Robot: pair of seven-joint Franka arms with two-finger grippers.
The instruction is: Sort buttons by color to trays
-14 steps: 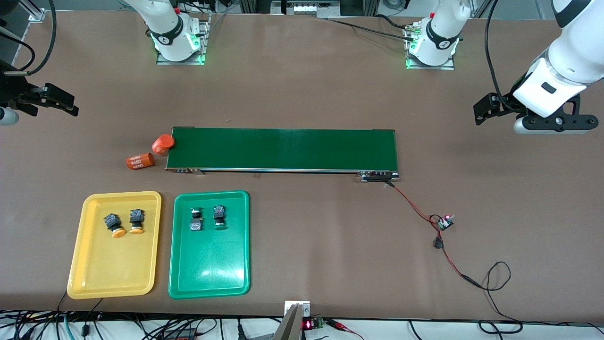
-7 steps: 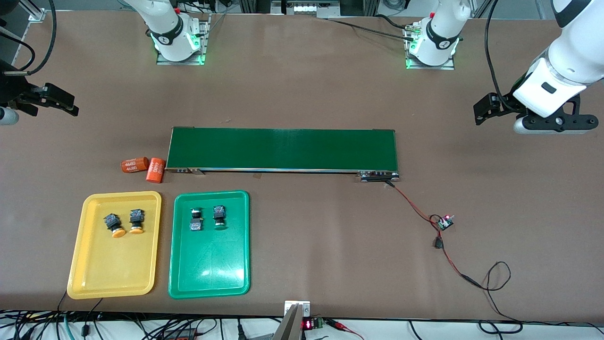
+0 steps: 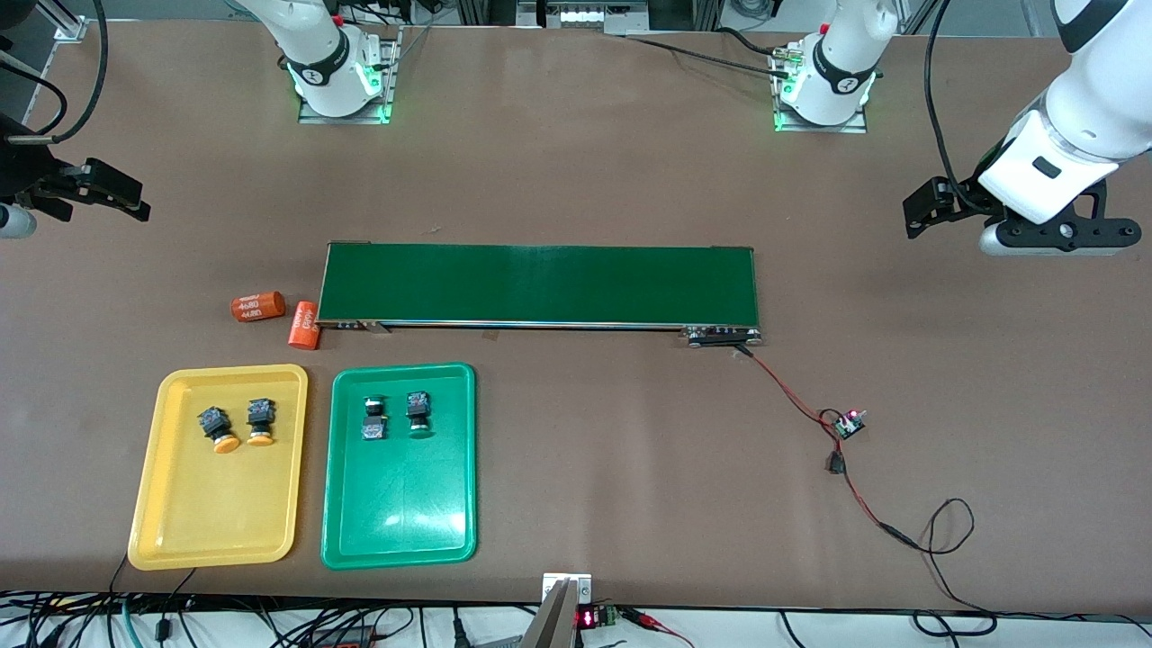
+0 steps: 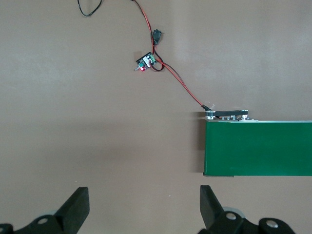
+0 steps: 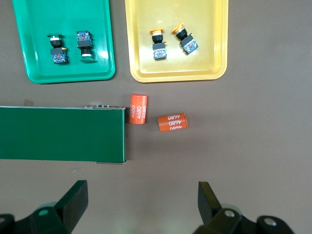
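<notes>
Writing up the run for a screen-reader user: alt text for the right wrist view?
Two yellow buttons lie in the yellow tray and two green buttons in the green tray beside it. Two orange cylinders lie on the table by the end of the dark-green belt. The right gripper hangs open above.

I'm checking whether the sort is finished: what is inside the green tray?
Inside the green tray lie two green-capped buttons, side by side near its end toward the conveyor belt. Nothing covers them; the rest of the tray is bare.
</notes>
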